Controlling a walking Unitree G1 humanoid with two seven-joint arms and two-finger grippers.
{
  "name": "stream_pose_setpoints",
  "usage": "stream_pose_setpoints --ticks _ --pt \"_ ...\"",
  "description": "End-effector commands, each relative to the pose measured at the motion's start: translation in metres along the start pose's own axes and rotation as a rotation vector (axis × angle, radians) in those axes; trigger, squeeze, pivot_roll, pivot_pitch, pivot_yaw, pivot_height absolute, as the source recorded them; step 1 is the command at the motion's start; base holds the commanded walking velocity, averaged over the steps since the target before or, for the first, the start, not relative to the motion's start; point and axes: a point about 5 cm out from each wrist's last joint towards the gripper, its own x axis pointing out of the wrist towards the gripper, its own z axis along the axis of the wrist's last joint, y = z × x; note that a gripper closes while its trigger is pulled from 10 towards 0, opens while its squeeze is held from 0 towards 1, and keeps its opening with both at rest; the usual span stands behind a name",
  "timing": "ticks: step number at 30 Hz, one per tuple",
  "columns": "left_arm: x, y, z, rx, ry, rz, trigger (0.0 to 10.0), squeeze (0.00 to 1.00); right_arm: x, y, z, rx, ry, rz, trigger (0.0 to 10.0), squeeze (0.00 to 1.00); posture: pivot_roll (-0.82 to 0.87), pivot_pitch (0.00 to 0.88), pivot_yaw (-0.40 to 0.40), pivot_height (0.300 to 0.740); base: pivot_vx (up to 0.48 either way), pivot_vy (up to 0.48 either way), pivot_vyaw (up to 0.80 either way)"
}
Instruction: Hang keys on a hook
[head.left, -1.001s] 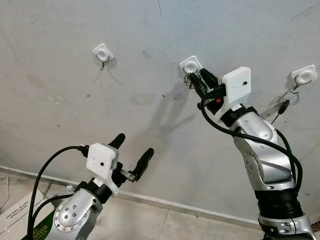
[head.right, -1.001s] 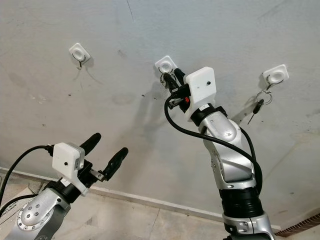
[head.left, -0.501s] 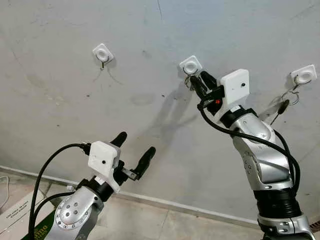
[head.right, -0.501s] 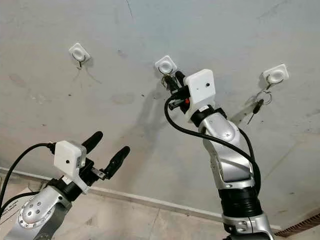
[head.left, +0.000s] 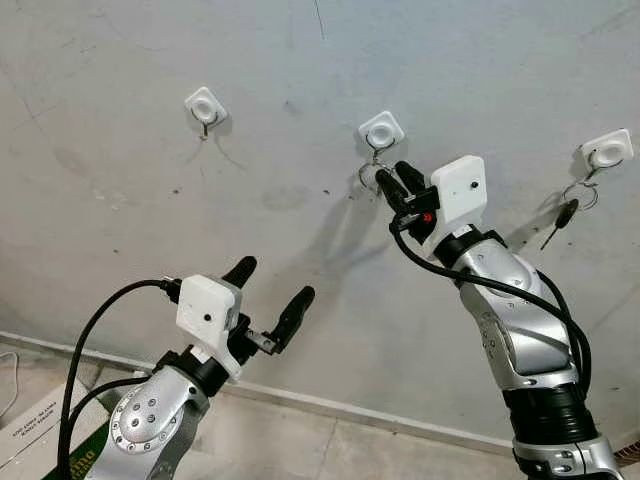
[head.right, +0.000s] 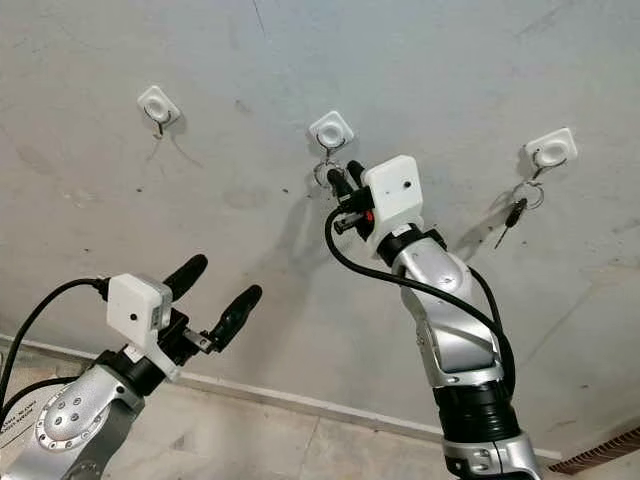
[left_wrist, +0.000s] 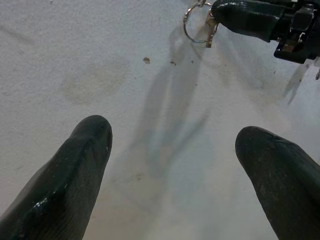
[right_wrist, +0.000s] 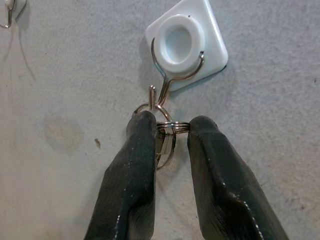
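Centrally, right hand (right_wrist: 167, 145) grips silver keys (right_wrist: 164, 137) on middle hook (right_wrist: 184, 42); left hand (head.left: 270, 300) open, lower left.

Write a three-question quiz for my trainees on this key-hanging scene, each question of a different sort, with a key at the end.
1. True or false: the right gripper has its fingers closed on the key ring just below the middle hook.
2. Multiple choice: the left gripper is
A. shut on a key
B. open, held low in front of the wall
C. touching the left hook
3. Fill in: besides the middle hook, keys also hang from the ___ hook, while the left hook is bare.

Key: 1 true; 2 B; 3 right.
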Motion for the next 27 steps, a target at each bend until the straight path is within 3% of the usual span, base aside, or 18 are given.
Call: stream_pose_setpoints --ticks 1,13,14,15,16,27 --pt "0.0 -0.001 0.004 0.006 -0.006 -0.004 10.0 0.0 0.0 0.002 -0.001 -0.005 0.002 0.01 10.0 0.0 0.09 0.027 0.01 0.74 0.0 0.0 0.0" --pt "0.002 0.0 0.007 0.014 -0.011 -0.004 10.0 0.0 -0.003 0.005 -0.009 -0.016 0.027 0.016 10.0 0.0 0.1 0.03 0.006 0.74 0.0 0.0 0.0" --pt "0.003 0.0 0.008 0.014 -0.017 -0.005 10.0 0.0 -0.003 0.005 -0.01 -0.019 0.029 0.014 10.0 0.65 0.1 0.028 0.006 0.74 0.0 0.0 0.0" --pt "0.003 0.0 0.008 0.014 -0.017 -0.005 10.0 0.0 -0.003 0.005 -0.01 -0.019 0.029 0.014 10.0 0.65 0.1 0.028 0.006 0.74 0.0 0.0 0.0" --pt "0.003 0.0 0.009 0.013 -0.02 -0.005 10.0 0.0 -0.003 0.005 -0.011 -0.021 0.029 0.012 10.0 1.0 0.1 0.028 0.006 0.74 0.0 0.0 0.0" --pt "0.004 0.0 0.007 0.014 -0.013 -0.011 10.0 0.0 -0.004 0.003 -0.013 -0.048 0.031 -0.003 10.0 1.0 0.11 0.022 0.006 0.74 0.0 0.0 0.0"
